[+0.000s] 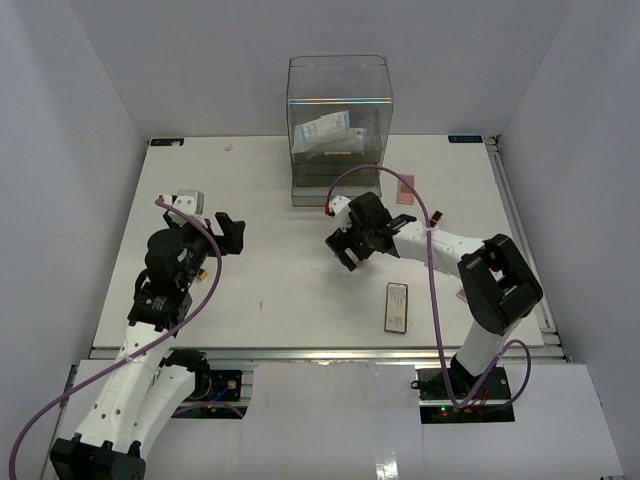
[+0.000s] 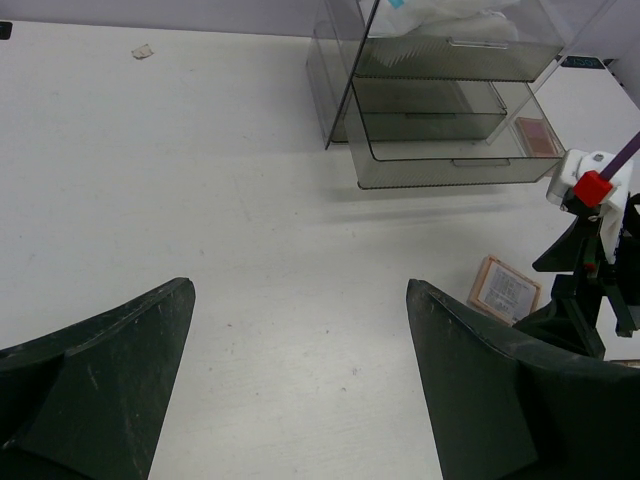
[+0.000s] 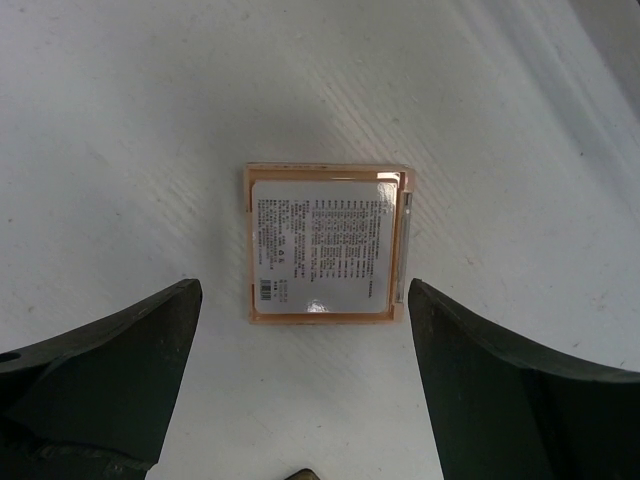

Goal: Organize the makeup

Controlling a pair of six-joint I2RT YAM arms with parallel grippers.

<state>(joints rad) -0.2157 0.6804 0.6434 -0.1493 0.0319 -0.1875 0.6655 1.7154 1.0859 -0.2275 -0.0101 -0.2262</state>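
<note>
Right gripper (image 3: 302, 295) wide agape, empty, above the label-up peach palette (image 3: 325, 245) — left gripper (image 2: 300, 290) equally agape and empty

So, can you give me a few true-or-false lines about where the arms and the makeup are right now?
1. The right fingers are open over a peach square palette lying on the table. True.
2. The left fingers grip a sachet. False: they are open and hold nothing.
3. White-blue sachets sit in the top of the clear drawer box. True.
4. The black compact is inside the drawer box. False: it lies out on the table, nearer the front edge.
</note>
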